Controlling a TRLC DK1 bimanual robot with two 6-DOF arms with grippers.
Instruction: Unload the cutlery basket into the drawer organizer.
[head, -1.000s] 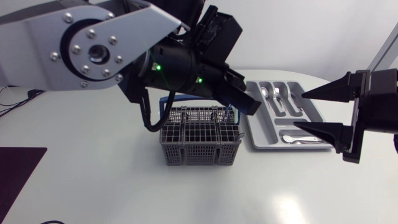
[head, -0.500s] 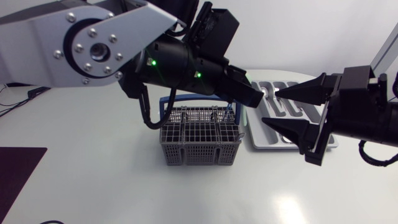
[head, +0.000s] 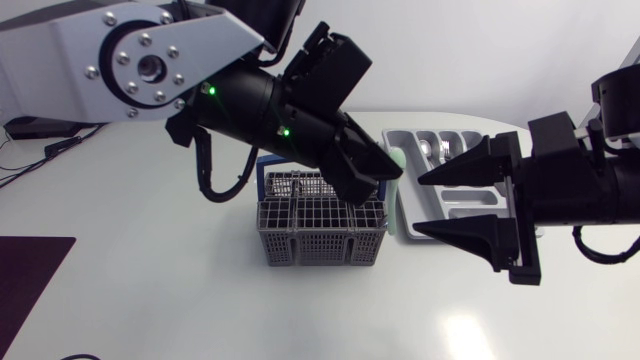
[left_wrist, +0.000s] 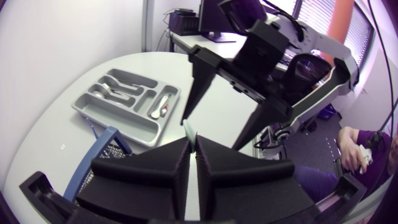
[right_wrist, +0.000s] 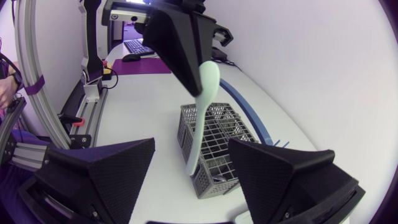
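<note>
We see the grey wire cutlery basket (head: 322, 235) on the white table (head: 150, 285), just left of the grey plastic drawer organizer (head: 460, 196).

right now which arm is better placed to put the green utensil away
Probably right: the open right gripper faces the green utensil, beside the organizer; the left gripper holds it by the basket.

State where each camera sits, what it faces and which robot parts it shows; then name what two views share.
Head view: above the table, looking down on the basket, organizer, left arm and right arm.
Left wrist view: on the left arm, facing the organizer and open right gripper; shows the left gripper shut on a utensil.
Right wrist view: on the right arm, facing the basket and left gripper; shows the right gripper.
Shared: both wrist views show the utensil.
</note>
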